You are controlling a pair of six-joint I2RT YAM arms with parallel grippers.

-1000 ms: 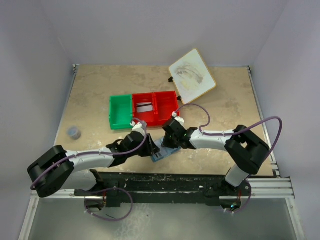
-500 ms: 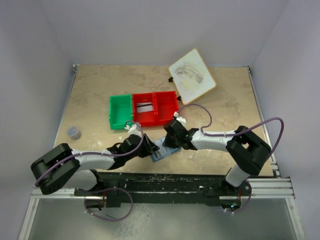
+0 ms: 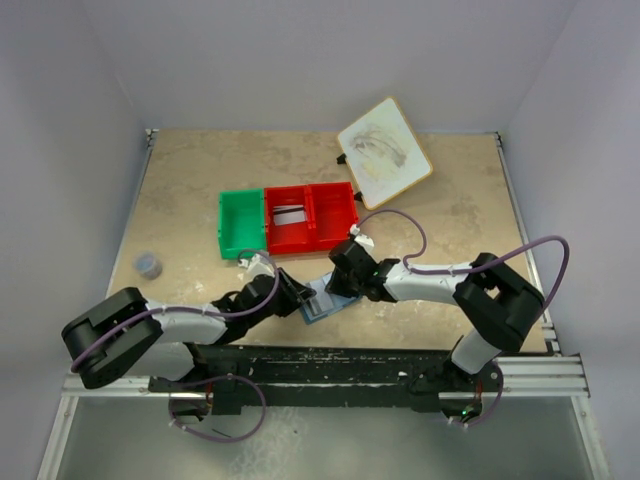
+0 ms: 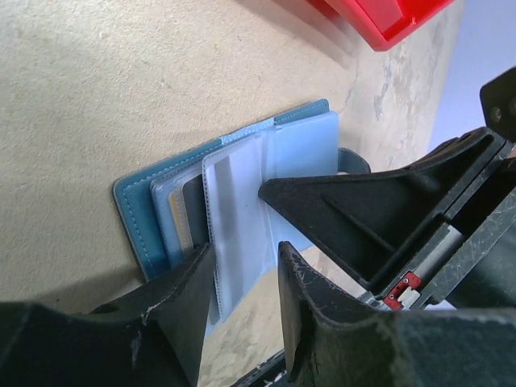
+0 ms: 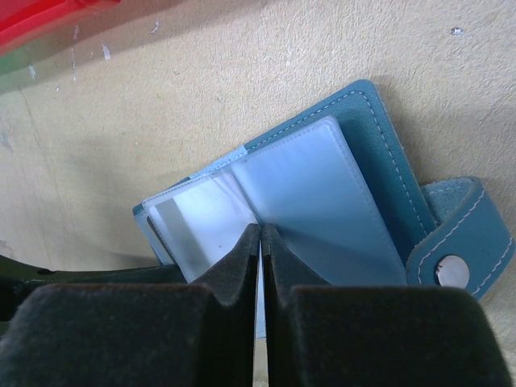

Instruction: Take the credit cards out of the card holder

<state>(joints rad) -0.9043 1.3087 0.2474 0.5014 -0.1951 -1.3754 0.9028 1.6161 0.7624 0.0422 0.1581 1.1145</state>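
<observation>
We see the card holder (image 3: 322, 300) lying open on the desk (image 3: 200, 180), at 6 o'clock of the red bin (image 3: 335, 212) and close to the front edge. It has a blue stitched cover outside and pale blue clear sleeves inside, and a strap with a metal snap (image 5: 451, 270) sticks out at one side. The edges of a tan card (image 4: 179, 222) and a dark card (image 4: 196, 211) show in the pockets of one panel, and a grey-white card (image 3: 290, 213) lies in the red bin. The right hand (image 3: 335, 287) reaches in from 1 o'clock of the card holder, its fingers clenched on a clear sleeve at the fold. The left hand (image 3: 299, 295) sits at the card holder's 9 o'clock with its fingers (image 4: 310, 298) apart, a sleeve's edge between them, gripping nothing. Since a second ago the left hand has turned a little at the card holder's edge. The card holder and the right hand have hardly shifted.
</observation>
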